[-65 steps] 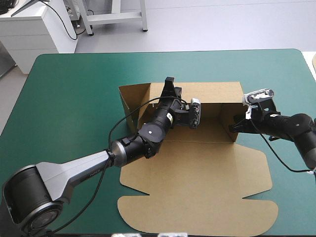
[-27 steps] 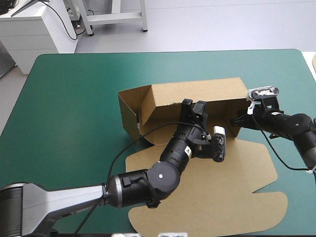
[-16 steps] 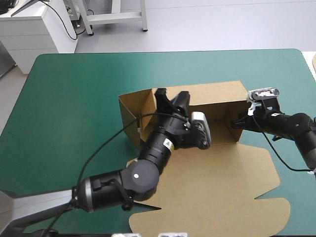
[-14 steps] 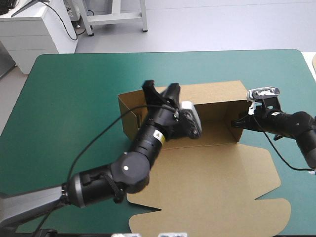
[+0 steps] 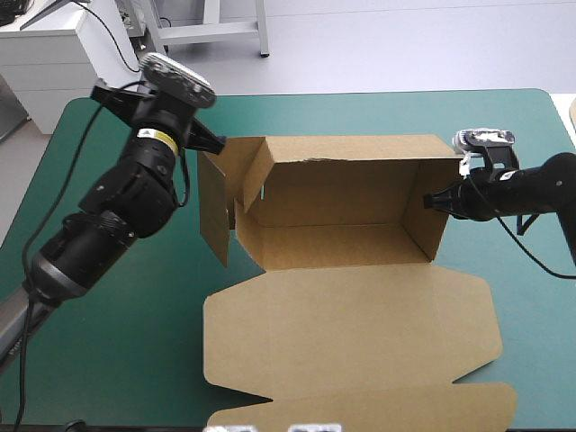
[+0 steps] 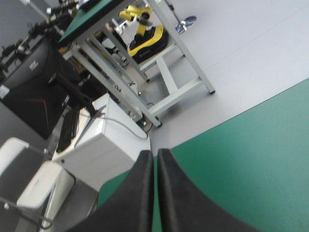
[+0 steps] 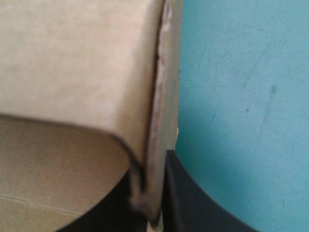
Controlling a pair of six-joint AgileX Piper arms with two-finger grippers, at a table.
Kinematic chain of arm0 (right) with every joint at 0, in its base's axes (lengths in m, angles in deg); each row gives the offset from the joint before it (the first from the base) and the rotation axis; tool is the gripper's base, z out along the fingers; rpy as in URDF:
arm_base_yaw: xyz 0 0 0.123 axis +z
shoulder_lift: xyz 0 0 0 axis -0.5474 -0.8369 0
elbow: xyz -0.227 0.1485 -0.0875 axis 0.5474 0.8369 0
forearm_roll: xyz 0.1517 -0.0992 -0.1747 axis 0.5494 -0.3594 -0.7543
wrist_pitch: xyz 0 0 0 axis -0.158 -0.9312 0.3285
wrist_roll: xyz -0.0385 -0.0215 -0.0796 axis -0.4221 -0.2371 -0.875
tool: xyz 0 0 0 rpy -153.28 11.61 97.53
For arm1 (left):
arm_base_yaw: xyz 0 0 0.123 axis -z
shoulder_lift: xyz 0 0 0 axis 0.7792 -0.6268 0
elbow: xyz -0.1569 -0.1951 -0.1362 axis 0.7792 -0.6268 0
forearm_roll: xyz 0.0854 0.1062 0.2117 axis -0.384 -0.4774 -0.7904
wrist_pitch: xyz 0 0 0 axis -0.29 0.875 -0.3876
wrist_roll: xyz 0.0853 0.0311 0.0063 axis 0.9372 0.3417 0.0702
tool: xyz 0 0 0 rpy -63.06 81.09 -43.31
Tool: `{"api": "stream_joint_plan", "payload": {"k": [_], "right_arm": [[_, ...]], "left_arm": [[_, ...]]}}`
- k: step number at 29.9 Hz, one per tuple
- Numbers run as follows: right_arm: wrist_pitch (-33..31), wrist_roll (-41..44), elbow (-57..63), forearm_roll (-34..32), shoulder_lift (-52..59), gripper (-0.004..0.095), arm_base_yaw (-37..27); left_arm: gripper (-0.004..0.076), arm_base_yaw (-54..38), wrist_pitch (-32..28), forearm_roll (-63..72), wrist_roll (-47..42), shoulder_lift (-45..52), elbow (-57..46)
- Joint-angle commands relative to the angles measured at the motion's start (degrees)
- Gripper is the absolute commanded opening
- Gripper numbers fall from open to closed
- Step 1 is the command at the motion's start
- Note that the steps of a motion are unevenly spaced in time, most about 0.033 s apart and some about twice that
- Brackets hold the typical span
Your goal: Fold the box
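The brown box (image 5: 333, 193) sits mid-table as an open tray. Its back wall and right wall stand up, its left flaps (image 5: 219, 193) splay outward, and the lid (image 5: 351, 333) lies flat toward the near edge. My right gripper (image 5: 433, 200) is at the right wall's top edge, shut on the box. In the right wrist view the board's edge (image 7: 157, 111) runs between the black fingers of that gripper (image 7: 148, 193). My left gripper (image 5: 103, 93) is raised beyond the box's far left corner, apart from the board. Seen from the left wrist, this gripper (image 6: 155, 154) is shut on nothing.
Bare teal-green cover (image 5: 108, 297) lies left of the box, with more of it (image 5: 531, 297) to the right. Past the left gripper, the left wrist view looks across the table's far left part (image 6: 251, 145). A white cabinet (image 5: 63, 49) stands off that corner.
My left arm has pulled out of the box and risen to the far left. The box's left flaps now splay outward. My right gripper keeps its hold on the right wall.
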Motion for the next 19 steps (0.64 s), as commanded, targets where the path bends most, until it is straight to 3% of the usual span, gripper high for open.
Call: {"api": "stream_joint_plan", "payload": {"k": [1, 8, 14, 19], "right_arm": [[-4.2, 4.8, -4.6, -3.1, -1.0, 0.0002, 3.9], [-3.4, 11.9, -7.8, -10.4, -8.5, 0.0002, 12.2], [-2.5, 13.7, -11.4, -10.6, -15.8, 0.0003, 13.5], [2.8, 14.0, -12.5, -11.9, -19.9, 0.0039, 14.2]], "left_arm": [[0.0008, -7.0, -1.4, 6.8, 3.9, 2.2, 2.7], [0.0008, -21.9, 3.5, 30.0, 16.6, 2.2, 2.6], [0.0008, -33.3, 9.7, 46.9, 25.9, 2.2, 2.6], [0.0008, -38.0, 12.6, 55.4, 31.1, 2.2, 2.6]]}}
